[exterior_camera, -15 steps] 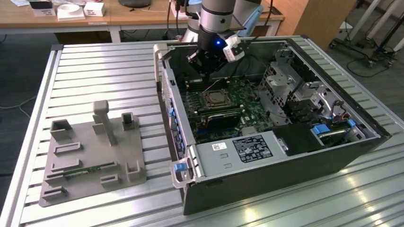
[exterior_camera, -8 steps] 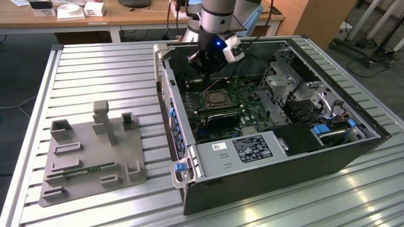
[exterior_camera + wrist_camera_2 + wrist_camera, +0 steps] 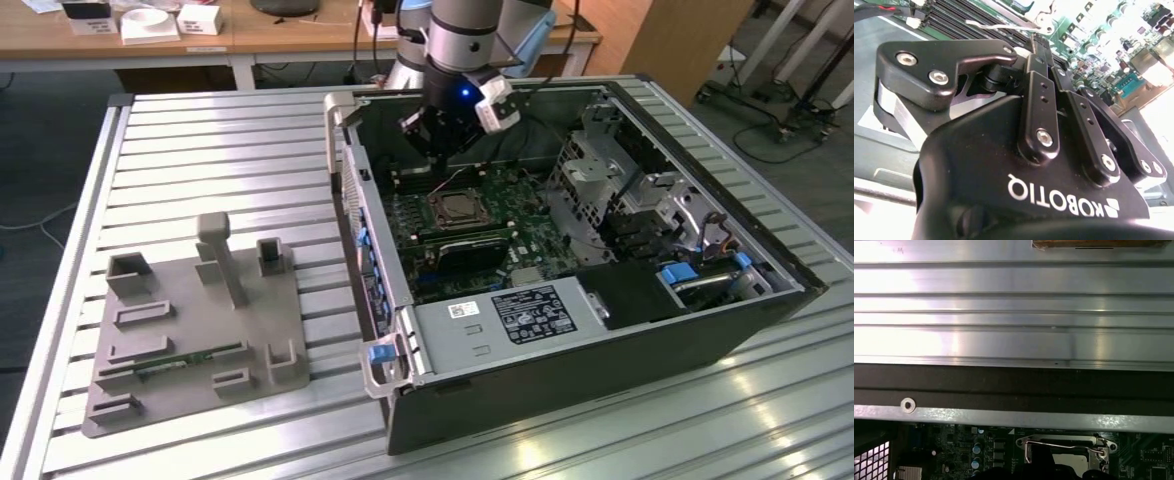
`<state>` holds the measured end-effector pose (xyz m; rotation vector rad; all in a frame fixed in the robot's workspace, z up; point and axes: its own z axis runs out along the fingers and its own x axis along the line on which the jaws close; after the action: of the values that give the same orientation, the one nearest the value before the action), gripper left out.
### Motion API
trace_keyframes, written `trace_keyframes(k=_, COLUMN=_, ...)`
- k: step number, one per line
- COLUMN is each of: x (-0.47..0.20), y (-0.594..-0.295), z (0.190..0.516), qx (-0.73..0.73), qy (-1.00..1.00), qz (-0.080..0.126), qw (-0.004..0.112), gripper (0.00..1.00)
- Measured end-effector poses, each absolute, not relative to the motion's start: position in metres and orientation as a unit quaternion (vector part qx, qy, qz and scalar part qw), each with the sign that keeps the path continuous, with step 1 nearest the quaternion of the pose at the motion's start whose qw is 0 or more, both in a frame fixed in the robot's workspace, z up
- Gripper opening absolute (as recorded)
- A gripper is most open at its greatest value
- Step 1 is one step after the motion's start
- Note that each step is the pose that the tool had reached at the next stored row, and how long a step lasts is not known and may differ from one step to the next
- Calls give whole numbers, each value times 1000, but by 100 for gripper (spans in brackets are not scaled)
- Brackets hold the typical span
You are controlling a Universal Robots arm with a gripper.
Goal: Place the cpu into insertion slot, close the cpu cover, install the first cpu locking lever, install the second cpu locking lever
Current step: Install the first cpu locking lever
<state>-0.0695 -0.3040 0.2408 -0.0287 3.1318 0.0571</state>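
Because the work hinges on the socket, the relation that counts is this: in the exterior view the gripper [image 3: 438, 160] hangs inside the open computer case [image 3: 350, 200], and the insertion slot [image 3: 437, 210] lies just beyond its tips, on the side nearer the camera. The cpu [image 3: 463, 207] sits in that slot, its pale metal top showing. In the first wrist view the cpu cover [image 3: 1024, 444] looks to be down around it, with a thin wire locking lever [image 3: 1064, 445] running along the socket's far edge, its long axis parallel to the case's far wall [image 3: 1004, 415]. In the second wrist view the fingers [image 3: 1040, 90] are drawn together to a closed tip just short of the lever's hooked end; I can make out nothing pinched between them. Room is tight. The case wall rises on the exterior view's left, the drive cage [image 3: 601, 170] stands on its right, and the memory slots [image 3: 954, 20] run close by. The grey fixture [image 3: 187, 320] sits well apart on the slatted table [image 3: 200, 150].
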Motion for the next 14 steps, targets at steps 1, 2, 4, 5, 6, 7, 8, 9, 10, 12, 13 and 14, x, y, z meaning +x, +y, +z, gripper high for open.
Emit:
trace_keyframes(k=1, x=-69, y=-304, z=240, qx=-9, qy=1000, qz=18, qw=5, gripper=10)
trace_keyframes(k=2, x=-68, y=-304, z=240, qx=-9, qy=1000, qz=18, qw=5, gripper=10)
trace_keyframes(k=4, x=-68, y=-304, z=240, qx=-9, qy=1000, qz=18, qw=5, gripper=10)
trace_keyframes(k=5, x=-68, y=-304, z=240, qx=-9, qy=1000, qz=18, qw=5, gripper=10)
trace_keyframes(k=6, x=-68, y=-304, z=240, qx=-9, qy=1000, qz=18, qw=5, gripper=10)
trace_keyframes(k=7, x=-68, y=-304, z=240, qx=-9, qy=1000, qz=18, qw=5, gripper=10)
trace_keyframes(k=8, x=-68, y=-304, z=240, qx=-9, qy=1000, qz=18, qw=5, gripper=10)
trace_keyframes(k=9, x=-68, y=-304, z=240, qx=-9, qy=1000, qz=18, qw=5, gripper=10)
trace_keyframes(k=10, x=-68, y=-304, z=240, qx=-9, qy=1000, qz=18, qw=5, gripper=10)
trace_keyframes(k=12, x=-68, y=-304, z=240, qx=-9, qy=1000, qz=18, qw=5, gripper=10)
trace_keyframes(k=13, x=-68, y=-304, z=240, qx=-9, qy=1000, qz=18, qw=5, gripper=10)
trace_keyframes(k=14, x=-68, y=-304, z=240, qx=-9, qy=1000, qz=18, qw=5, gripper=10)
